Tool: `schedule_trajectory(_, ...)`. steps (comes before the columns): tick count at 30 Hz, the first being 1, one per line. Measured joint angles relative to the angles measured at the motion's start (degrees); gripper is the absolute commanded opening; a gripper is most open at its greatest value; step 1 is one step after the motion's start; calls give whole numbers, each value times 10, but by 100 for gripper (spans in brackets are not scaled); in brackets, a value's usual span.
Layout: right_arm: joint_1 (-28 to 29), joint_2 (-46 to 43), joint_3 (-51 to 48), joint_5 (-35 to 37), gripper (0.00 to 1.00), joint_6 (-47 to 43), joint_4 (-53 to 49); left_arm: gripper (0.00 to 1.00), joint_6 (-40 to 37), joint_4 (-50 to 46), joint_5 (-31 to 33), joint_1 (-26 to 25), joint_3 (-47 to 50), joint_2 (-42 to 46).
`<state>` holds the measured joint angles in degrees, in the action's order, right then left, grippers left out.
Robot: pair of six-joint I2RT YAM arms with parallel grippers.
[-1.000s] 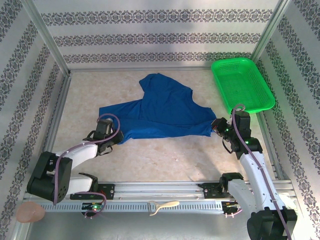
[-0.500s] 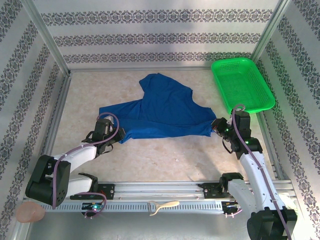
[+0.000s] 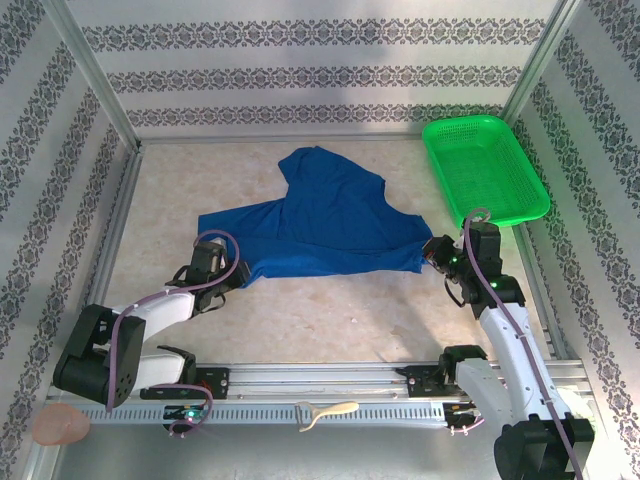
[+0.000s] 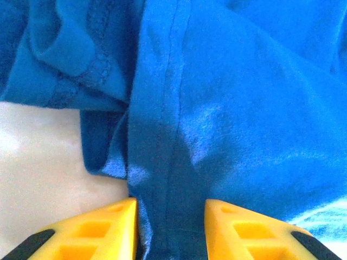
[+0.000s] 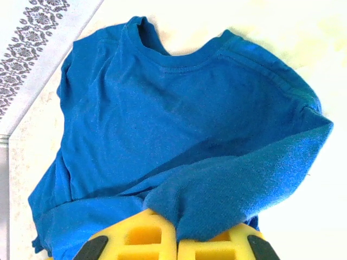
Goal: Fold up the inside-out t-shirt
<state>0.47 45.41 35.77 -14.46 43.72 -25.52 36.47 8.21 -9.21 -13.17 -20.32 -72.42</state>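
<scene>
The royal blue t-shirt (image 3: 320, 220) lies spread and wrinkled on the table's middle, its collar toward the right side. My left gripper (image 3: 236, 272) is at the shirt's near left corner. In the left wrist view its yellow fingers (image 4: 92, 233) stand apart with a seamed edge of the shirt (image 4: 227, 97) running between them, so the left gripper (image 4: 170, 230) is open. My right gripper (image 3: 432, 256) is at the shirt's right corner. In the right wrist view the right gripper (image 5: 177, 230) is shut, and a fold of the shirt (image 5: 162, 108) is pinched between its fingers.
A green mesh basket (image 3: 485, 170) sits at the back right, close behind the right arm. Patterned walls and metal posts enclose the table. A pinkish object (image 3: 60, 425) and a cream tool (image 3: 325, 412) lie by the near rail.
The left wrist has shifted slightly back and forth at the shirt's near left corner. The right arm and the shirt have kept still.
</scene>
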Motion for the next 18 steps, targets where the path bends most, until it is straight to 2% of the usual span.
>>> schedule_trajectory(5, 0, 0, 0, 0, 0, 0, 0, 29, 0, 2, 0, 0, 0, -4)
schedule_trajectory(11, 0, 0, 0, 0, 0, 0, 0, 0, -2, 6, 0, 0, 3, -8)
schedule_trajectory(15, 0, 10, 21, 0, 0, -1, -9, 0, -5, -47, -2, 10, -23, 29)
schedule_trajectory(18, -1, 38, 65, 0, 0, -4, -9, 0, -18, -110, -18, 51, -112, 69)
